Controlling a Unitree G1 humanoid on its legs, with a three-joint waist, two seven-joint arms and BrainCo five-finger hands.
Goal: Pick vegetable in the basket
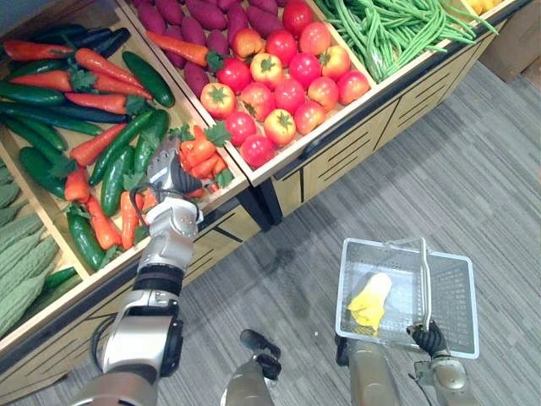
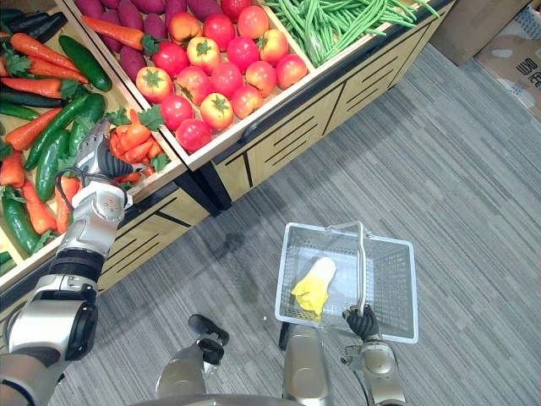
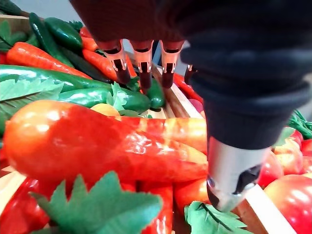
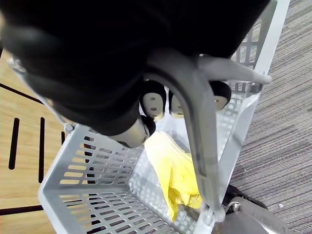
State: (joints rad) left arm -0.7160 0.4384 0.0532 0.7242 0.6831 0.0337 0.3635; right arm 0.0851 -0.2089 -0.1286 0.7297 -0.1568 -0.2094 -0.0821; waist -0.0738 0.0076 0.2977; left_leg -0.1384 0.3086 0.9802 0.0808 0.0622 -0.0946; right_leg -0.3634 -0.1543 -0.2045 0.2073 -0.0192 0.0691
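Note:
My left hand [image 1: 163, 169] hovers open over a small heap of orange carrots [image 1: 201, 156] at the front corner of a wooden bin. In the left wrist view its fingers [image 3: 143, 68] reach out above one big carrot [image 3: 97, 146], with the thumb [image 3: 229, 180] on the carrot's other side. No finger is closed on it. Low at the right, my right hand [image 1: 429, 338] is curled round the handle [image 4: 195, 126] of a grey plastic basket [image 1: 380, 244] held over the floor. A yellow vegetable [image 1: 370, 303] lies inside the basket.
The slanted wooden stand holds bins of tomatoes [image 1: 279, 85], cucumbers mixed with carrots [image 1: 118, 152], green beans [image 1: 389, 30], purple sweet potatoes [image 1: 194, 30] and bitter gourds [image 1: 21, 254]. Grey carpet [image 1: 473, 169] stretches between the stand and the basket.

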